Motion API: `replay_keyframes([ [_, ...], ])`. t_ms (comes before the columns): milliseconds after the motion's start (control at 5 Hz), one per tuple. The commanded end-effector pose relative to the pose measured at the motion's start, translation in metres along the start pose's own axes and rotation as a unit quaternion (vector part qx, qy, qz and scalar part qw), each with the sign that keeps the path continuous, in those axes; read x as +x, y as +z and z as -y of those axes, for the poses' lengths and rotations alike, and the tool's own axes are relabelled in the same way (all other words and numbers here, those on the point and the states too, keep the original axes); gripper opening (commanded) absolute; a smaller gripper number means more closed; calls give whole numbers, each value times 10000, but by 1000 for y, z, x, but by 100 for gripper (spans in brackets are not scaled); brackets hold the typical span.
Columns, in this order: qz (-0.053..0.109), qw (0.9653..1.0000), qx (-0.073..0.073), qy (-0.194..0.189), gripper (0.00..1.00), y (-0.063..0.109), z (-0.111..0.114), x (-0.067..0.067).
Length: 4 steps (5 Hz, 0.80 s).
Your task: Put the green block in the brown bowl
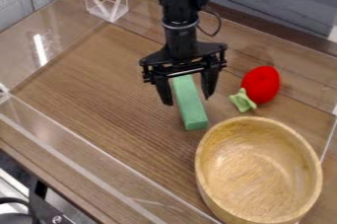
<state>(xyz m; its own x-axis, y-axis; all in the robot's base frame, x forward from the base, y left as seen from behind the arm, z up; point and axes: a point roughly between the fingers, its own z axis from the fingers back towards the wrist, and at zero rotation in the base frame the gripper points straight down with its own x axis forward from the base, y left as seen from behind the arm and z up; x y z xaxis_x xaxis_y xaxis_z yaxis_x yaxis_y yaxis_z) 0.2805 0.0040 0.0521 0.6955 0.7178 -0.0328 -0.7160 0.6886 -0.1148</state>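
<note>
The green block [192,106] lies flat on the wooden table, a light-green bar running from upper left to lower right. My black gripper [182,87] hangs straight down over its upper end, jaws open, one finger on each side of the bar; I cannot tell whether the fingers touch it. The brown bowl [259,211] sits at the lower right, round, wooden and empty, its rim just below and right of the block's lower end.
A red strawberry-like toy [261,83] with a green stem lies right of the gripper. Clear acrylic walls [39,55] fence the table, and a clear triangular stand [105,4] sits at the back left.
</note>
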Motion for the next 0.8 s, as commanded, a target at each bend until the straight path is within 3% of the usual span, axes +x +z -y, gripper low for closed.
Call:
replay_keyframes([
  [0,178,9998,-67,25,100,0,6,2],
  [400,263,9996,7,-111,100,-24,-5,12],
  [600,240,9987,20,-443,0,-25,0,16],
])
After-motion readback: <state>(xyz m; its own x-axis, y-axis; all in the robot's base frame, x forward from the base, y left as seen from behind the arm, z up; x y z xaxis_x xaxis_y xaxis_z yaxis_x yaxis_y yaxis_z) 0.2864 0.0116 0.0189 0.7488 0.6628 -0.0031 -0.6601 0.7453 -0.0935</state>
